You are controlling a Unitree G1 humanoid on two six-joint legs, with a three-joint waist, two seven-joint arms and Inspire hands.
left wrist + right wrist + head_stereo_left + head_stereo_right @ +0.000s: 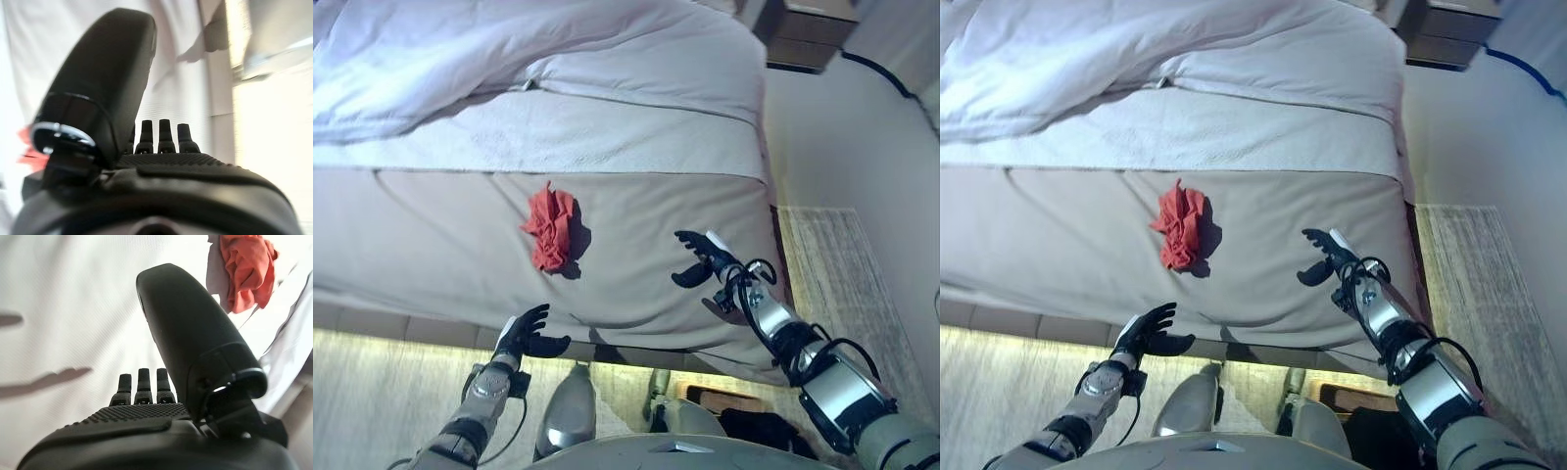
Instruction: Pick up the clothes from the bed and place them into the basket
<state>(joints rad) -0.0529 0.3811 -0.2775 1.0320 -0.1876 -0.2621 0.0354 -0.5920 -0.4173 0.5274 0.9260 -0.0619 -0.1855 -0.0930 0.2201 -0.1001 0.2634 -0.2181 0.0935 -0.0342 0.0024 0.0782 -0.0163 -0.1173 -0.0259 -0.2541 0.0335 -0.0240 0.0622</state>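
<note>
A crumpled red cloth [551, 227] lies on the grey bed cover [431, 225], near the middle of the bed's near side. It also shows in the right wrist view as the red cloth [247, 271]. My right hand [697, 259] hovers open over the bed to the right of the cloth, holding nothing. My left hand [526, 336] hangs open at the bed's near edge, below the cloth and apart from it. No basket shows in any view.
A rumpled white duvet [509, 59] covers the far part of the bed. A wooden nightstand [808, 29] stands at the far right. A pale rug [832, 284] lies on the floor along the bed's right side.
</note>
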